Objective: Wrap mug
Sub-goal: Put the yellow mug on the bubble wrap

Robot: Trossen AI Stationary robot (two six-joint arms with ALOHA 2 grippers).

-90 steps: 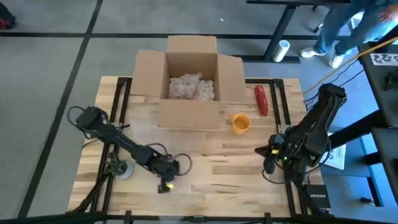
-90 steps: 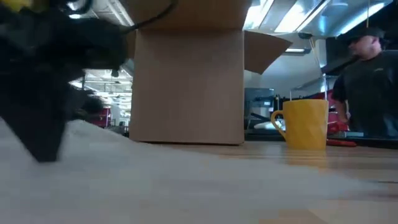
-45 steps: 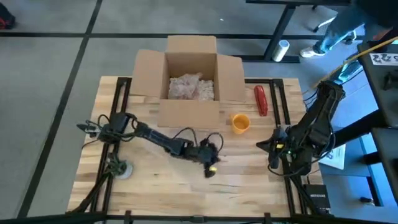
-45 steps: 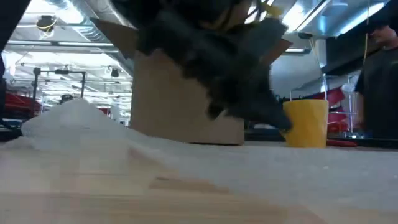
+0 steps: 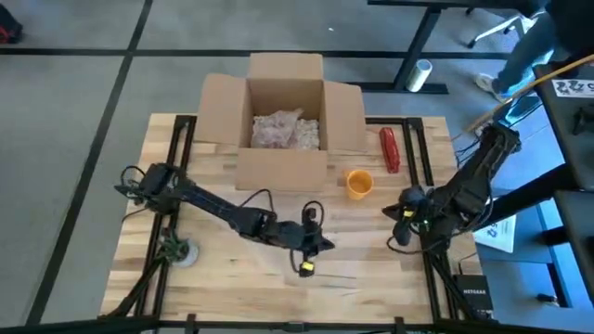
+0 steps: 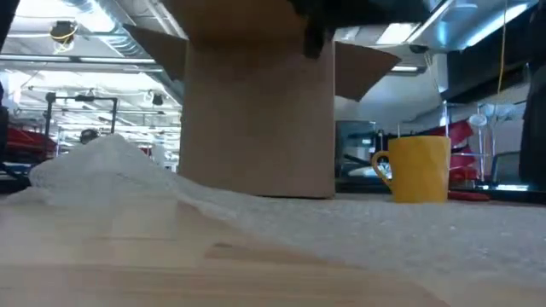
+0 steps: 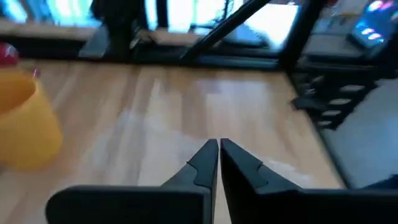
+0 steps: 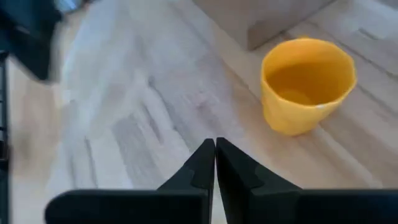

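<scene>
Yellow mug (image 5: 359, 183) upright, unwrapped, just beside box (image 5: 286, 116) front-right corner.

Mug (image 5: 359, 184): solid yellow, no pattern, same yellow inside. Cardboard box (image 5: 283, 116) at bench's far edge: plain brown; crumpled filling (image 5: 284, 130) inside pale pinkish-white. Bench (image 5: 371, 260): light wood planks with fine grain streaks, black frame rails (image 5: 181, 139) along left and right edges. Bubble wrap sheet (image 6: 358, 234): clear-whitish, fine dotted texture. Red object (image 5: 389, 148) near far right corner. Both arms dark; yellow tag (image 5: 304, 269) by left gripper (image 5: 314, 249).
</scene>
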